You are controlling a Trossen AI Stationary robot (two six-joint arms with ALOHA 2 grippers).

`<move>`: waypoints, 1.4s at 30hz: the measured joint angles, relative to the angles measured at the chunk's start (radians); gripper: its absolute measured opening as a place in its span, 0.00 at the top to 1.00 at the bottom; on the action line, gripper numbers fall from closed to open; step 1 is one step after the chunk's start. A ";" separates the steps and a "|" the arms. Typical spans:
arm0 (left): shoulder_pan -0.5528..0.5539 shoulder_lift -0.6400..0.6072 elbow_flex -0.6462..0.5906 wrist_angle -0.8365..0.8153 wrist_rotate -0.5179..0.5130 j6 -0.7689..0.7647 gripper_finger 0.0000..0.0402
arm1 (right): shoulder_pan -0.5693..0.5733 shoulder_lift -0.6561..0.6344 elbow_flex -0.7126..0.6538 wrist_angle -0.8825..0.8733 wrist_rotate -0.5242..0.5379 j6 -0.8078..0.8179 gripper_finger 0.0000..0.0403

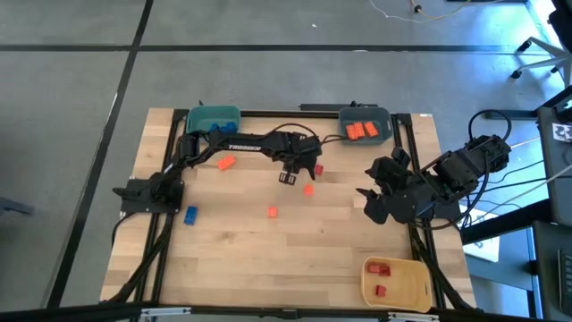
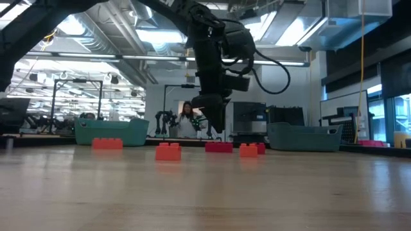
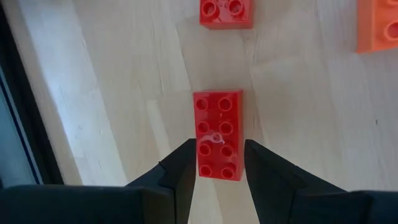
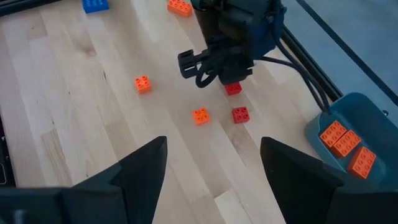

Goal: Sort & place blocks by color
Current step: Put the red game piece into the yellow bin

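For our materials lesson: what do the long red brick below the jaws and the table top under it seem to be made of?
The long red brick looks like moulded plastic with a smooth, slightly glossy finish: round studs, crisp edges, a small highlight on top. The table top looks like pale wood, probably sealed: joined strips with visible grain.

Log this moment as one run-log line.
left tool: above long red plastic brick, fingers not yet around it, no contact | right tool: open, waiting at table's right edge | yellow plastic bin: two red bricks inside
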 joint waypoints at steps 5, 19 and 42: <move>-0.003 0.000 0.000 -0.002 0.004 -0.015 0.68 | 0.000 0.000 0.000 0.000 0.000 0.000 0.35; -0.008 0.000 0.000 -0.016 0.004 -0.022 0.68 | 0.000 0.000 0.000 0.055 -0.001 0.000 0.35; -0.010 0.000 0.000 -0.007 0.052 -0.213 0.68 | 0.000 0.000 0.000 0.114 -0.001 0.000 0.35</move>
